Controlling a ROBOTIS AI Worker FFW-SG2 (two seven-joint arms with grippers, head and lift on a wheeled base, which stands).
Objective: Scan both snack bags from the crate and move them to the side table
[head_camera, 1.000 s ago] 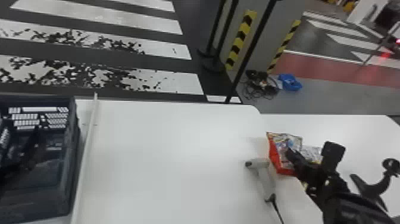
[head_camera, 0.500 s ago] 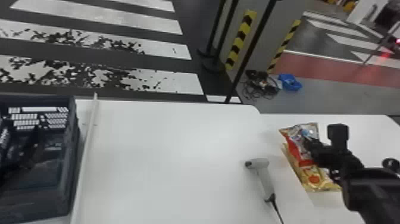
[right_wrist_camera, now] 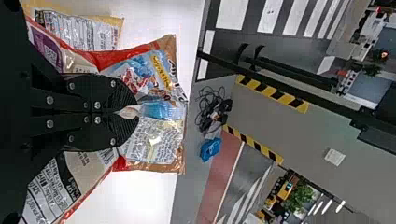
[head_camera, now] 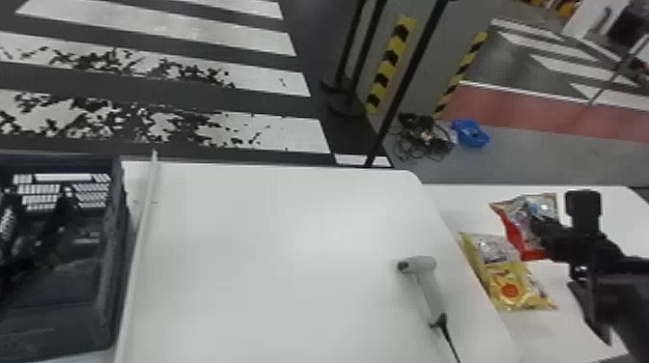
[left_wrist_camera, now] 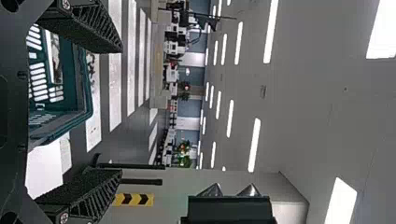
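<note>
In head view, right end effector [head_camera: 538, 225] is holding red bag [head_camera: 516, 237] over side bench [head_camera: 536, 333]; yellow bag [head_camera: 509, 289] is lying on this bench; left end effector [head_camera: 58, 217] is staying at crate [head_camera: 110, 260]; in left wrist view, its fingers [left_wrist_camera: 100, 189] are standing apart, released; in right wrist view, fingers [right_wrist_camera: 123, 133] are pinching red bag.

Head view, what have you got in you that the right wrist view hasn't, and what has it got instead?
Head view: the scanner on the white table, and the dark crate.

Right wrist view: a leafy green plant and a small white sign on the gray wall.

Both: the right gripper pinching the red snack bag, the yellow snack bag, the striped tape and a blue thing on the floor.
</note>
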